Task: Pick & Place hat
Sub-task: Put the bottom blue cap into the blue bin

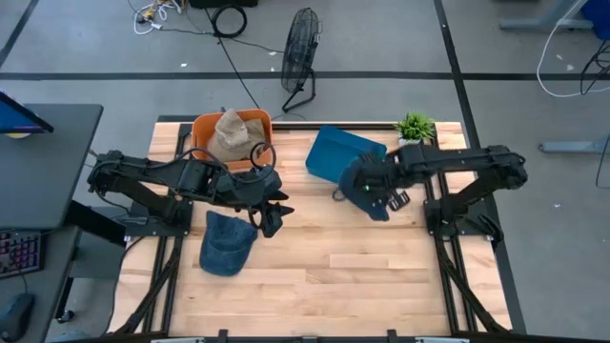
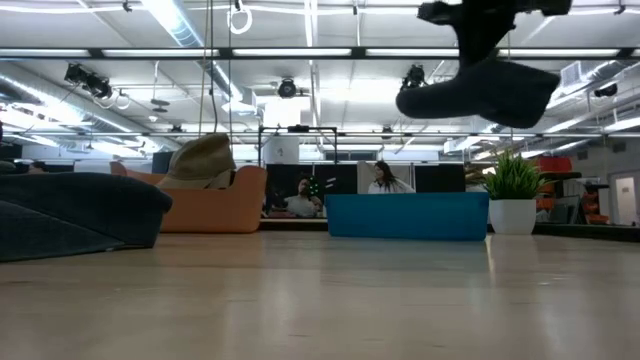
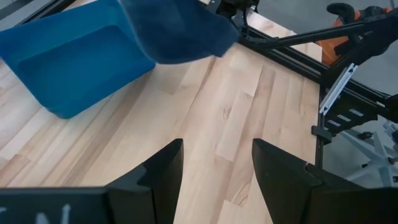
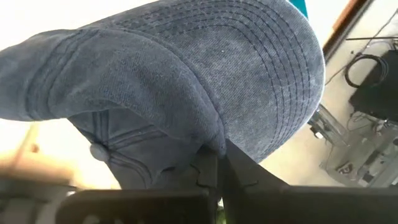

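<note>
My right gripper (image 1: 374,193) is shut on a dark blue denim cap (image 2: 480,90) and holds it in the air beside the blue bin (image 1: 341,152). A second blue denim cap (image 1: 227,244) lies flat on the table at the left. My left gripper (image 1: 274,217) is open and empty just right of that cap, not touching it. A tan hat (image 1: 229,135) rests in the orange bin (image 1: 259,122) at the far left. In the left wrist view the open fingers (image 3: 163,171) point toward the blue bin (image 3: 68,62) and the held cap (image 3: 177,28). My right gripper pinches the dark blue cap between its two fingers (image 4: 208,171) at the underside of the stitched brim (image 4: 214,140), close to where it meets the crown. The cap is lifted clear of the table, high above the blue bin's near side, crown hanging below the brim.
A small potted plant (image 1: 416,127) stands at the far right corner, beside the blue bin. The near half of the wooden table (image 1: 362,276) is bare wood except for the second blue cap at the left. People sit in the room beyond the table (image 2: 385,178).
</note>
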